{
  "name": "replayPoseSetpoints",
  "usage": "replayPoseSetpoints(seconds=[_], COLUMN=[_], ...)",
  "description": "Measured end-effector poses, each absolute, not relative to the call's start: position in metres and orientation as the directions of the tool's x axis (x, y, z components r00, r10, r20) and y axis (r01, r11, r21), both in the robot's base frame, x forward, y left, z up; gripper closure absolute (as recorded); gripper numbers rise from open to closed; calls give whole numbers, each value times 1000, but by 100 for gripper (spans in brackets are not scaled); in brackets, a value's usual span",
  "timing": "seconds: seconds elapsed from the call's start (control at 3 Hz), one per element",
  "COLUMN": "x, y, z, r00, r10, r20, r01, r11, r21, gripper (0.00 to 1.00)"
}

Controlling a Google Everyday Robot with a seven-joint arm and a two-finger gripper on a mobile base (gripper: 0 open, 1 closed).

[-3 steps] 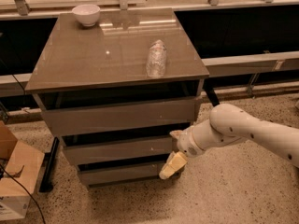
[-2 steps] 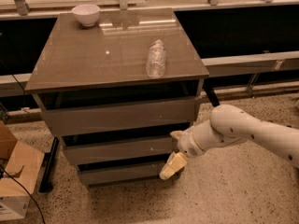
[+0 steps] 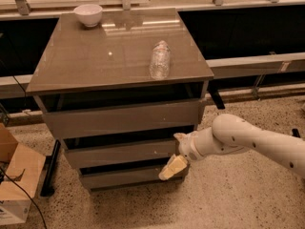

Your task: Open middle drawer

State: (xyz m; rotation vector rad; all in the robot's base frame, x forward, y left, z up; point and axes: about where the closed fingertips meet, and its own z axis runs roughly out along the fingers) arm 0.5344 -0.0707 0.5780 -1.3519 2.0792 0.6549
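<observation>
The grey-brown cabinet (image 3: 119, 56) has three handleless drawer fronts. The middle drawer (image 3: 119, 152) is the second one, a wide flat front below the taller top drawer (image 3: 124, 119) and above the bottom drawer (image 3: 124, 177). My gripper (image 3: 171, 155) is at the right end of the middle drawer's front, on a white arm (image 3: 248, 140) that comes in from the right. Its fingers are spread: the upper fingertip (image 3: 179, 137) is at the front's top edge and the pale lower finger (image 3: 172, 168) is at its bottom edge. Dark gaps show above each drawer front.
A clear plastic bottle (image 3: 159, 59) lies on the cabinet top and a white bowl (image 3: 88, 14) stands at its back left. A cardboard box (image 3: 16, 185) sits on the speckled floor to the left. A rail and dark shelving run behind.
</observation>
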Motion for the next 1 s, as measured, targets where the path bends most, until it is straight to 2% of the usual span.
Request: replayPoseSetpoints(seconds=[1.0], x=[602], y=[-65], z=[508], r00=[-355], r10=[-616], r20=[-703], r01=[-903], r11=[421], r21=[87], gripper=[0])
